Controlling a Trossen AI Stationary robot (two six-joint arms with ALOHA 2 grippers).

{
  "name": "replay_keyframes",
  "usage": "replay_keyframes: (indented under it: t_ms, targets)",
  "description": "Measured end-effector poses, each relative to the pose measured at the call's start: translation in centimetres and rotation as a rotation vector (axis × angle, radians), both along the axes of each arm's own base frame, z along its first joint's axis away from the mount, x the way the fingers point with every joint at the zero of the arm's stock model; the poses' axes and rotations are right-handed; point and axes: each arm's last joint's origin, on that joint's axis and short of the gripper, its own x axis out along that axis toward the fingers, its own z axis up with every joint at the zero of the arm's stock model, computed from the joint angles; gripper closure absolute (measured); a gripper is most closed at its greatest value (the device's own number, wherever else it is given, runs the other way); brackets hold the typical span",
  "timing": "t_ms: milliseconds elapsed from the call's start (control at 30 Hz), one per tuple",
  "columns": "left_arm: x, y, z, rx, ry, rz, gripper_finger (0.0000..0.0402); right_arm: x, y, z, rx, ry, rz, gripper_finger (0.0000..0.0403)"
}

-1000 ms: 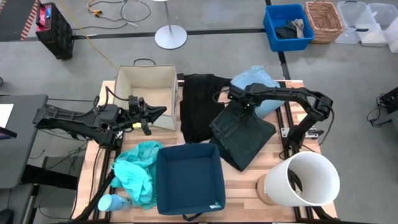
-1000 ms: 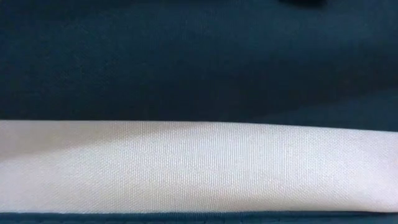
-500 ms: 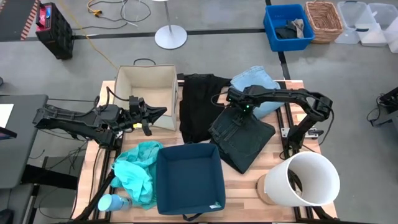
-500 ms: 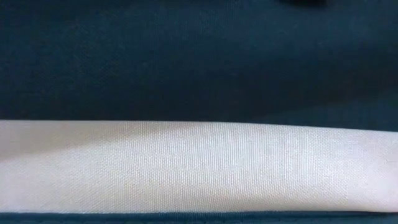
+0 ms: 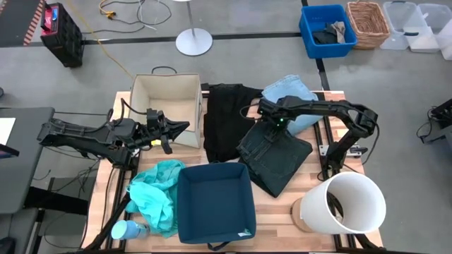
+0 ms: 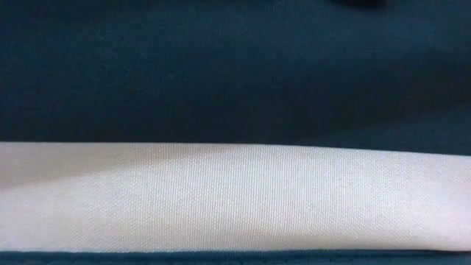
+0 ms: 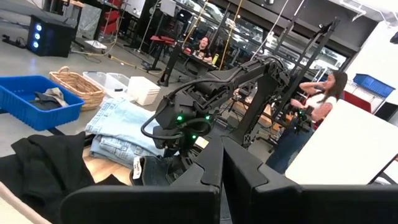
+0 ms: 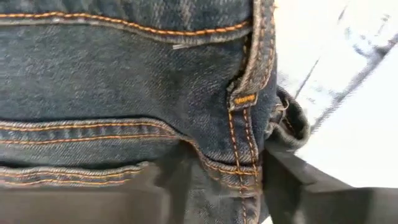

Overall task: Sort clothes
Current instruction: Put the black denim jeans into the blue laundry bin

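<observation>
The right end effector (image 5: 269,124) is pressed down on the far edge of the dark charcoal denim garment (image 5: 275,156), its fingers (image 8: 292,186) closing on the waistband, right of centre on the surface (image 5: 282,204). The left end effector (image 5: 180,128) is held pressed together beside the beige bin (image 5: 166,99).

Grey concrete floor (image 5: 247,63) surrounds a wooden bench (image 5: 279,212). Beyond it stand a blue crate (image 5: 326,29), a wicker basket (image 5: 368,23) and clear tubs (image 5: 417,25) — side by side. A round white stand base (image 5: 193,42) and a yellow cable (image 5: 106,42) lie on the floor. Further off — metal frames and two people (image 7: 320,99).
</observation>
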Motion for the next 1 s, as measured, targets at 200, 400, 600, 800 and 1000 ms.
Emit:
replay_keyframes:
  t_ms: [200,400,600,800,1000]
  targets:
    - [0.0,0.0,0.0,0.0,0.0,0.0,0.0401,0.0,0.1,0.0,0.022,-0.003,-0.006,0.0348]
    - [0.0,0.0,0.0,0.001,0.0,0.0,0.0401,0.0,0.1,0.0,0.028,-0.005,-0.028,0.039]
    - [0.0,0.0,0.0,0.001,0.0,0.0,0.0401,-0.2,0.9,0.7,-0.033,0.037,-0.053,0.0393]
    - [0.0,0.0,0.0,-0.001,-0.001,0.0,0.0401,-0.7,2.0,2.4,-0.104,0.017,-0.105,0.0394]
    - [0.0,0.0,0.0,-0.004,-0.002,0.0,0.0401,-0.7,3.1,3.2,-0.158,-0.006,-0.122,0.0394]
